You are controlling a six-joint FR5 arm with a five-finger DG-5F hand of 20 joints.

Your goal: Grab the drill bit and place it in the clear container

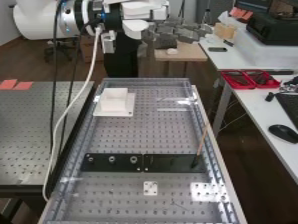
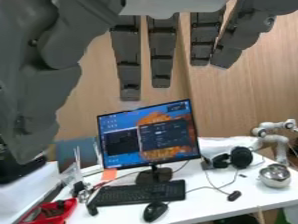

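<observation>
The hand (image 1: 176,33) is beyond the bench's far end in the high view, well above and away from the things on the bench. In the wrist view the hand (image 2: 161,52) has long straight fingers and stands open, with nothing between fingers and thumb. A black plate (image 1: 169,163) lies across the bench and bears small round metal pieces (image 1: 112,159) at its left. A thin brown rod (image 1: 202,141) rises at a tilt from its right end. Which piece is the drill bit, I cannot tell. Low clear walls (image 1: 146,80) surround the perforated bench top; whether they are the clear container is unclear.
On the bench are a white block (image 1: 114,101) at the far left and a small white plate (image 1: 151,188) nearer. A side table carries red trays (image 1: 250,79) and a mouse (image 1: 284,133). A monitor (image 2: 149,134) and keyboard (image 2: 138,194) stand on a white desk.
</observation>
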